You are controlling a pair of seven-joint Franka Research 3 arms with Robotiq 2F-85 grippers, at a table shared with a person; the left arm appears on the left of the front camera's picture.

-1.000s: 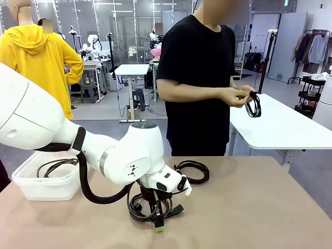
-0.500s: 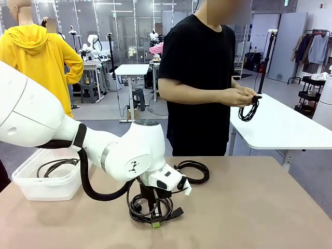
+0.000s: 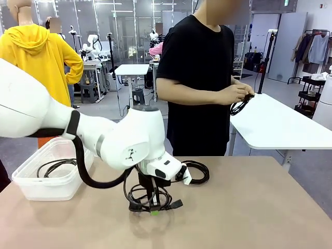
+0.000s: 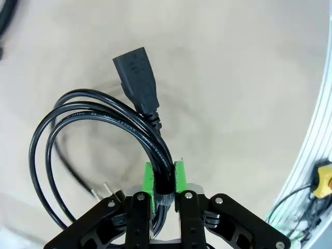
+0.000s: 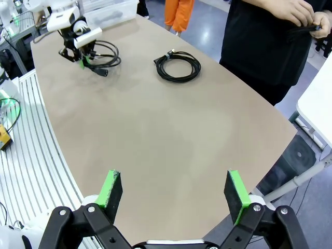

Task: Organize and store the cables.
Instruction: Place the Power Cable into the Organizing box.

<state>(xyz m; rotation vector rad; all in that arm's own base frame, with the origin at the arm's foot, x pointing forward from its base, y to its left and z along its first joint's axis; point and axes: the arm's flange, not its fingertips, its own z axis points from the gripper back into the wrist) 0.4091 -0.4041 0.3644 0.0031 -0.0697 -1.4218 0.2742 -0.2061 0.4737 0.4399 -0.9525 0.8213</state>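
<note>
At the near middle of the desk (image 3: 249,207), the left gripper (image 4: 164,174) had its green pads pinched on a bundle of strands of the power cord coil (image 4: 147,140), close to where the black socket plug branched off. The loops hung to one side of the pads, and their lower part looked to be touching the desk or just above it. A second coil (image 3: 205,175) lay flat on the desk just beyond the left arm, and a clear plastic bin (image 3: 31,179) at the left edge already held another coil (image 3: 57,165). The right gripper (image 5: 174,194) hung over the desk's other end, well apart from the coils, with its jaws spread wide and nothing between them. Beyond the far edge, the person's hands (image 3: 236,93) were busy with one more cable (image 3: 238,107).

The step in hand looked like carrying the gripped coil to the bin. To do it well, the lift should be straight up and slow, until the loops and both plugs cleared the desk, since the bundle was held off-centre and could swing or let a strand slip. The carry should pass above the bin's rim, with the release made low inside so that the coil kept its round shape.
</note>
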